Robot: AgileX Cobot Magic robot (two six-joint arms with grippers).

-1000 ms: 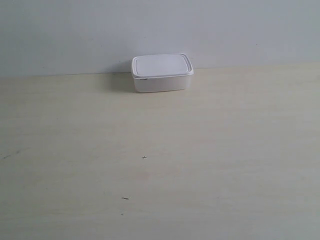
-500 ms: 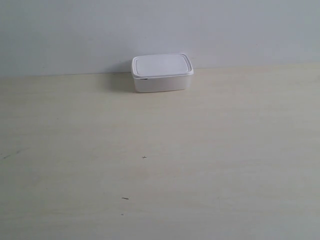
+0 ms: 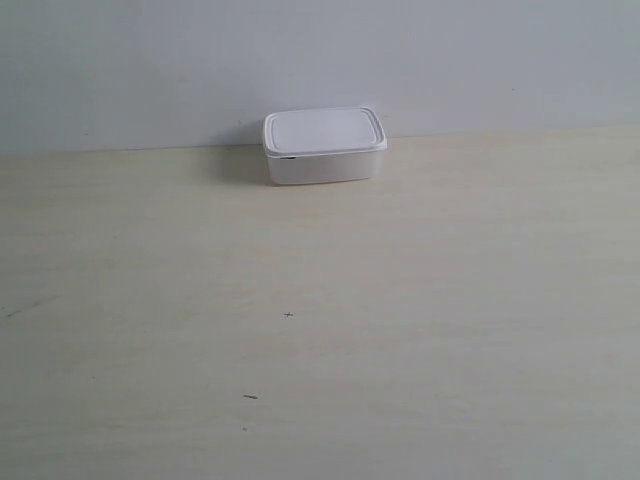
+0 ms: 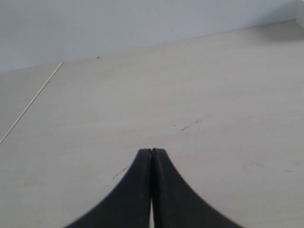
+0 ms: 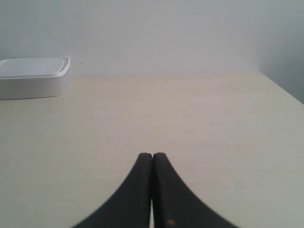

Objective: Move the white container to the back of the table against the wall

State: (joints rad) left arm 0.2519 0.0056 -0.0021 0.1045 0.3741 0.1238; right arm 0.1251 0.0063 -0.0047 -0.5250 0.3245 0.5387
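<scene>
No readable text, label, brand or number on white container [image 3: 324, 145], table [image 3: 450, 300] or wall [image 3: 300, 60].

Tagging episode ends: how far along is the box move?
Done, by the look of it: the box sits at the back of the table, at the foot of the wall. In hand: nothing; the left pincer and right pincer are both shut, empty, off the box. Left: apparently nothing.

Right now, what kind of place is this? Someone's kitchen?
Probably a plain robot test bench, not a kitchen, though I can't be sure. I see a wide pale table, a blank wall, one white container by it, and the shut black left gripper and right gripper.
</scene>
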